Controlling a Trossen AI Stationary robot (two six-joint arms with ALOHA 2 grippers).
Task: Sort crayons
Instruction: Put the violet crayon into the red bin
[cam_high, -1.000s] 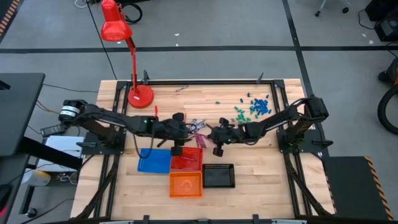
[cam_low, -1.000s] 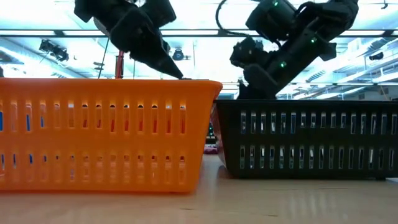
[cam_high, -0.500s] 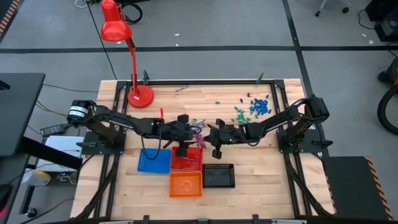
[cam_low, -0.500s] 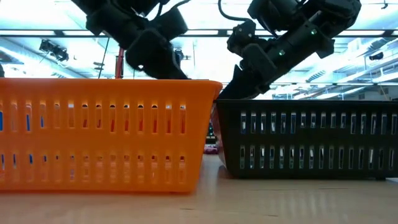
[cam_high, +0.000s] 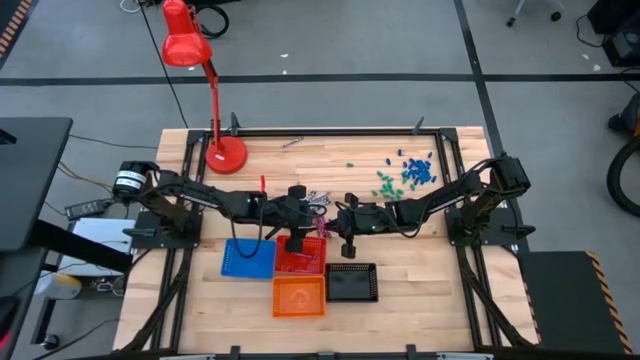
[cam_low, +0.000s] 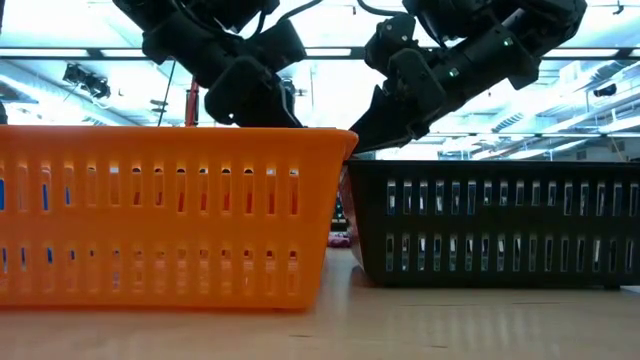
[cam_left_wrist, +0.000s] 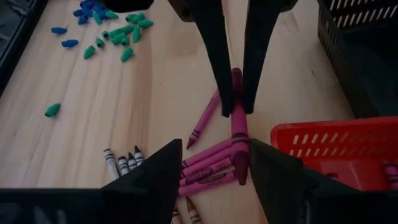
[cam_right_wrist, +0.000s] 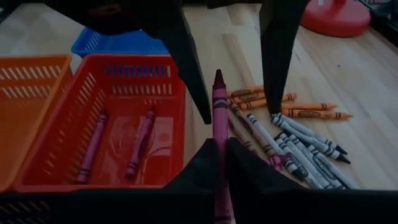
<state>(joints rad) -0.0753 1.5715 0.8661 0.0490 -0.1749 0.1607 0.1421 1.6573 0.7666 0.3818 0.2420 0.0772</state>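
A grey workshop floor surrounds the wooden counter (cam_high: 400, 250), which carries a red lamp (cam_high: 190, 60) at far left and four trays near centre. The left pincer (cam_high: 297, 240) is still above the crayon pile, beside the red tray (cam_high: 300, 256); its jaws have widened and now stand open, holding nothing. Judgement: a handover is being prepared. The right pincer (cam_right_wrist: 219, 155) stays closed on a magenta crayon (cam_right_wrist: 219, 118), just right of the tray, with remaining crayons (cam_right_wrist: 292, 134) beyond.

Dark arms (cam_high: 200, 197), seemingly black cabling
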